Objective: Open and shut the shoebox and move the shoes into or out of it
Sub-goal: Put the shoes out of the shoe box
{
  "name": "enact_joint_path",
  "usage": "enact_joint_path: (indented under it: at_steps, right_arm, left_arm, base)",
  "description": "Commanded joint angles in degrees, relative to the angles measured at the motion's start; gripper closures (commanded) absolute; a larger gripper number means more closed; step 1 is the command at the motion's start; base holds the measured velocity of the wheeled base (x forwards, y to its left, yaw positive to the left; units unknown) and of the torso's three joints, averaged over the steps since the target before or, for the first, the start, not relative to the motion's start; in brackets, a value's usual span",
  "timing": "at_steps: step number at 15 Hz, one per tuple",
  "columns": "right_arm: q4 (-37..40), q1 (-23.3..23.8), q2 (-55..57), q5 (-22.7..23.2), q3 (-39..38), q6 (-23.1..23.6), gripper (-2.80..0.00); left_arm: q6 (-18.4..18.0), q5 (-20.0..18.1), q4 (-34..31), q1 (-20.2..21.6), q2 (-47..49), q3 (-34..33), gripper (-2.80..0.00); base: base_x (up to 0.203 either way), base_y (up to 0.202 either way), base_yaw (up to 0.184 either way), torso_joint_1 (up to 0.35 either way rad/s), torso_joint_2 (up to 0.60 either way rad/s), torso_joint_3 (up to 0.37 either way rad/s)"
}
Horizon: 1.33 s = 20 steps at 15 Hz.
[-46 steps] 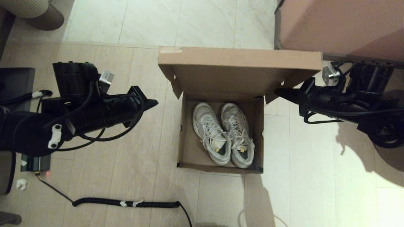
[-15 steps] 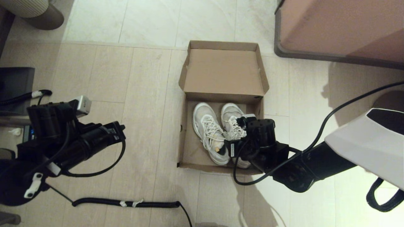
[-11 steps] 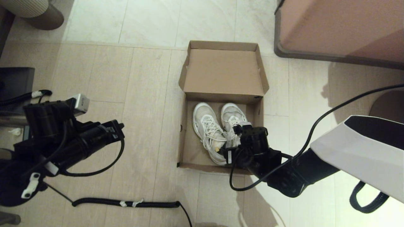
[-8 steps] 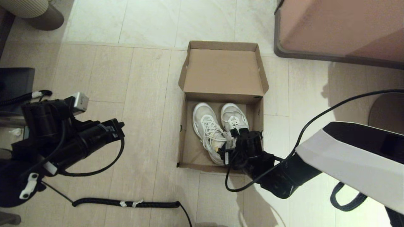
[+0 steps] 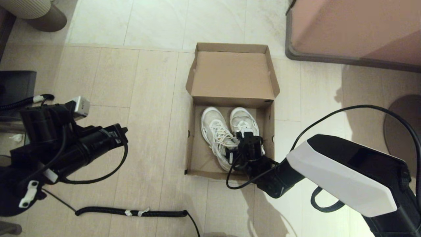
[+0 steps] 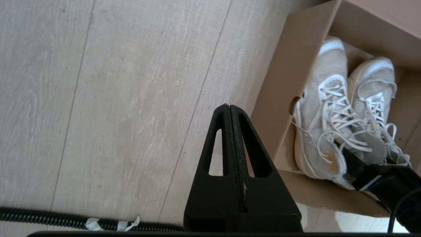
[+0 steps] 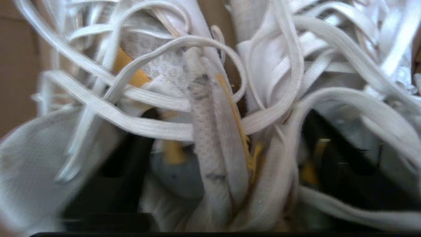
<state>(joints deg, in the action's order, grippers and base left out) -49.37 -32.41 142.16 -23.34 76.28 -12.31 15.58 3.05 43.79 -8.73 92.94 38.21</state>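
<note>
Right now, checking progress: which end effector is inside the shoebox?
The right end effector, open, down among the shoes in the shoebox; the left end effector is shut, over the floor beside it.

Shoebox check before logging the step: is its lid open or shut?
Open: the shoebox lid lies folded back flat, the shoes exposed inside.
</note>
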Motion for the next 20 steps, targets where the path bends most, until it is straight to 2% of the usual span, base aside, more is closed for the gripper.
enact_joint_path:
  at_steps: [1,5,7,10,15,16,18,20]
  right_arm:
    - [-0.14,0.24,1.81,-0.13,0.89,-0.08,0.00]
    - [0.07,0.07,0.96,-0.08,0.84,0.11,0.00]
    - [2.40,0.07,-3.11,0.23,0.30,-0.04,0.00]
    - [13.65,-0.01,-12.03,3.20,0.24,-1.60,0.00]
    - [32.49,-0.25,-25.35,12.59,0.67,-9.54,0.00]
    - [35.98,-0.40,-28.16,14.20,0.68,-10.49,0.00]
    - [44.11,-1.08,-34.71,15.83,0.37,-12.65,0.00]
    - [51.15,-1.55,-42.20,17.07,0.24,-15.31,0.00]
  left_arm:
    - [0.15,0.03,0.24,0.03,0.05,-0.27,0.00]
    - [0.15,0.20,0.24,0.04,-0.95,-0.24,0.00]
    - [0.61,0.18,0.16,0.11,-2.61,-0.09,0.00]
    - [2.20,0.06,-0.17,0.04,-7.12,0.52,0.00]
    - [2.85,-0.15,-2.77,0.40,-13.14,1.52,0.00]
    - [3.85,-0.45,-2.74,0.38,-13.14,1.83,0.00]
    - [8.41,-0.58,-2.87,0.46,-12.70,3.90,0.00]
    - [9.82,-0.64,-2.94,0.42,-11.26,4.75,0.00]
  base:
    - [0.000,0.000,0.000,0.000,0.00,0.000]
    - [0.000,0.000,0.000,0.000,0.00,0.000]
    - [0.000,0.000,0.000,0.000,0.00,0.000]
    - [0.000,0.000,0.000,0.000,0.00,0.000]
    - [0.000,0.000,0.000,0.000,0.00,0.000]
    - [0.000,0.000,0.000,0.000,0.00,0.000]
    - [0.000,0.000,0.000,0.000,0.00,0.000]
    - [0.000,0.000,0.000,0.000,0.00,0.000]
